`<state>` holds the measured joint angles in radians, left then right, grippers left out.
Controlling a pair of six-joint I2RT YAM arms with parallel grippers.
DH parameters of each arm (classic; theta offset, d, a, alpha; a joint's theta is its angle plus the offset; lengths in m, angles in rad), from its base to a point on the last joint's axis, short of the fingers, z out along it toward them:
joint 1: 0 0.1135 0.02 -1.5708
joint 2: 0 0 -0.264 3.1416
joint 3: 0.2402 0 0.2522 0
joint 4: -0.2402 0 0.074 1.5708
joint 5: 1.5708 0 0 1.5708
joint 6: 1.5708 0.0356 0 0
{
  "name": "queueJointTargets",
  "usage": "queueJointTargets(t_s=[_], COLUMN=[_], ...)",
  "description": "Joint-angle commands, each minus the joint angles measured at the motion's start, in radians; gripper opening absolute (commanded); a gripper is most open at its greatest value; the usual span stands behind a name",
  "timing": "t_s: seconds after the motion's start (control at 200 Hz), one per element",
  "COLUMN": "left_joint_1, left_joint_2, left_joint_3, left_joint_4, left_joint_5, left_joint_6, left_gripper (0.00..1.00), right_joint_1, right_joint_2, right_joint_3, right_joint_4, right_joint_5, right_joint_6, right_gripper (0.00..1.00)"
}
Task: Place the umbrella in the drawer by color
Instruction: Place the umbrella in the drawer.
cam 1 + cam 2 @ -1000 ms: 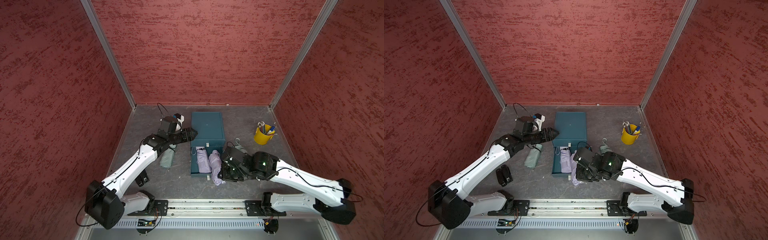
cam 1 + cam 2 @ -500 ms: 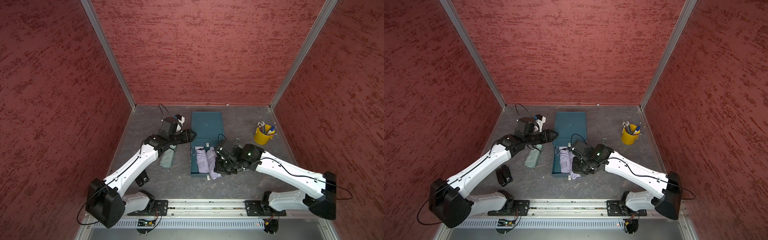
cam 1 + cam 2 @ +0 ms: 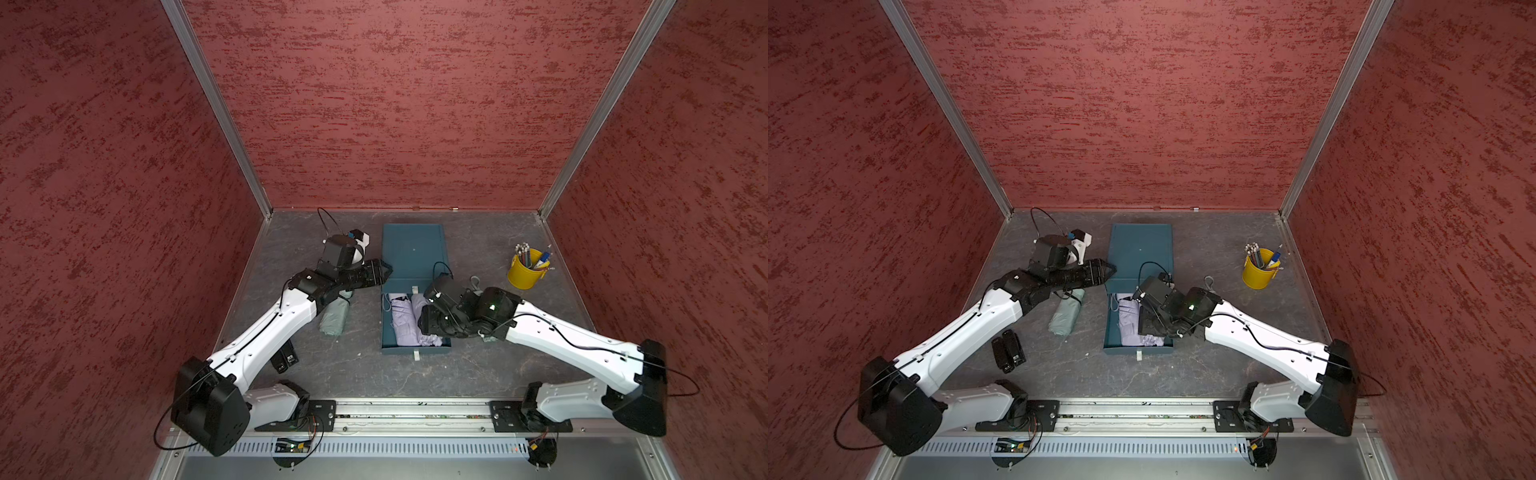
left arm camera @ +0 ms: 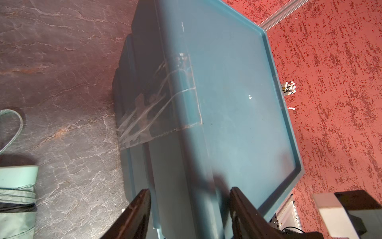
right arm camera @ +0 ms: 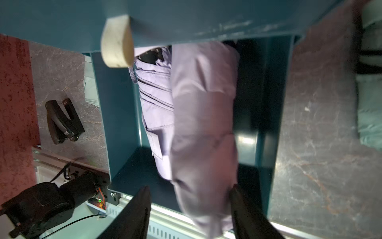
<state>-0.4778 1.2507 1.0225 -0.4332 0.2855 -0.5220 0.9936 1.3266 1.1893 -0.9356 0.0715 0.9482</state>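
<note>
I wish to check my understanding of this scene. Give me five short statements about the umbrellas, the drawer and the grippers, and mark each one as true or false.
1. Two lilac umbrellas lie in the open drawer. True.
2. A green umbrella lies on the table beside the cabinet. True.
3. The right gripper is shut on that green umbrella. False: its jaws stand open on either side of one of the lilac umbrellas.
4. The yellow cup is empty. False: it holds pens and pencils.
5. The left gripper is inside the drawer. False: it is at the cabinet's top edge.
</note>
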Motion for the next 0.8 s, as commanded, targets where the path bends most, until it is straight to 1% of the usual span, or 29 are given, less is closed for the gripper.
queueJointTargets(t_s=[0.0, 0.09, 0.13, 0.15, 0.175, 0.19, 0.24, 0.261, 0.376, 0.476, 0.671, 0.767, 0.797], left_joint_1=[0.007, 0.008, 0.012, 0.012, 0.013, 0.013, 0.013, 0.014, 0.012, 0.006, -0.015, -0.021, -0.022], left_joint_2=[-0.012, -0.014, -0.013, -0.011, -0.01, -0.01, -0.008, -0.007, -0.002, -0.001, 0.008, 0.015, 0.016], left_joint_3=[-0.01, -0.009, -0.008, -0.007, -0.008, -0.007, -0.005, -0.006, -0.006, -0.001, 0.028, 0.041, 0.044], left_joint_4=[0.007, 0.008, 0.007, 0.006, 0.007, 0.008, 0.008, 0.009, 0.009, 0.003, -0.043, -0.064, -0.069], left_joint_5=[-0.008, -0.01, -0.007, -0.006, -0.004, -0.003, 0.003, 0.006, 0.011, -0.004, -0.044, -0.061, -0.067], left_joint_6=[0.017, 0.018, 0.018, 0.019, 0.019, 0.019, 0.018, 0.019, 0.019, 0.022, 0.04, 0.039, 0.037], left_gripper=[0.63, 0.63, 0.63, 0.63, 0.63, 0.63, 0.63, 0.63, 0.63, 0.63, 0.64, 0.64, 0.64], right_joint_1=[-0.006, -0.001, 0.007, 0.011, 0.016, 0.02, 0.032, 0.036, 0.064, 0.08, 0.128, 0.182, 0.205], right_joint_2=[-0.032, -0.071, -0.101, -0.114, -0.13, -0.139, -0.167, -0.179, -0.222, -0.219, -0.202, -0.224, -0.232], right_joint_3=[-0.017, -0.04, -0.055, -0.063, -0.072, -0.078, -0.098, -0.107, -0.172, -0.219, -0.232, -0.227, -0.226], right_joint_4=[0.051, 0.048, 0.055, 0.057, 0.063, 0.066, 0.073, 0.077, 0.122, 0.169, 0.156, 0.157, 0.159], right_joint_5=[0.068, 0.07, 0.072, 0.074, 0.076, 0.077, 0.077, 0.079, 0.082, 0.09, 0.193, 0.251, 0.268], right_joint_6=[-0.022, -0.021, -0.023, -0.023, -0.026, -0.026, -0.024, -0.022, -0.001, 0.006, 0.02, 0.012, 0.006], right_gripper=[0.72, 0.72, 0.69, 0.66, 0.61, 0.55, 0.31, 0.24, 0.0, 0.0, 0.0, 0.0, 0.02])
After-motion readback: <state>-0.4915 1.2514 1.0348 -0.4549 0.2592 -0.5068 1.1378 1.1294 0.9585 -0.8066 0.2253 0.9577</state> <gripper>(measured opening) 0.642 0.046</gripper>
